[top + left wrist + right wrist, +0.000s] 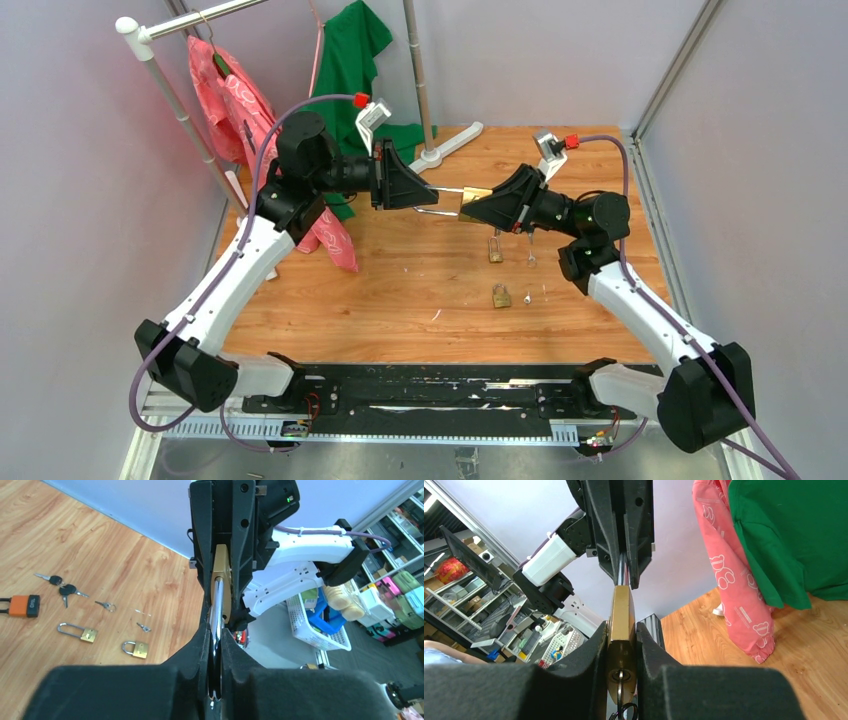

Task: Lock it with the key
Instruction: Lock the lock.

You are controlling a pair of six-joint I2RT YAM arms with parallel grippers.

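Up above the wooden table (420, 300), the brass padlock (474, 203) hangs in mid-air between the two arms, and everything else is best placed from it. To its left, the left gripper (432, 194) has its jaws pressed together on the padlock's silver shackle (440, 200); the left wrist view shows the shackle (217, 615) running straight down the narrow slot between the two black fingers (197, 645), with the brass body (221, 587) standing just past their tips. To its right, the right gripper (468, 208) is clamped on the body itself: in the right wrist view the brass body (621, 625) sits edge-on between the pads (596, 645), touching both, its keyhole end facing the camera. A key (620, 680) is seated in that keyhole, with a small ring hanging below it.

Below the padlock, on the table, lie two smaller brass padlocks (495, 250) and (501, 296), well apart from it, with loose keys (530, 258) just beside them. The left wrist view also shows an orange padlock (24, 605) and black-headed keys (62, 586) on the boards. Behind the padlock, pink clothing (240, 110) and a green garment (350, 60) hang from a white rack (160, 70).
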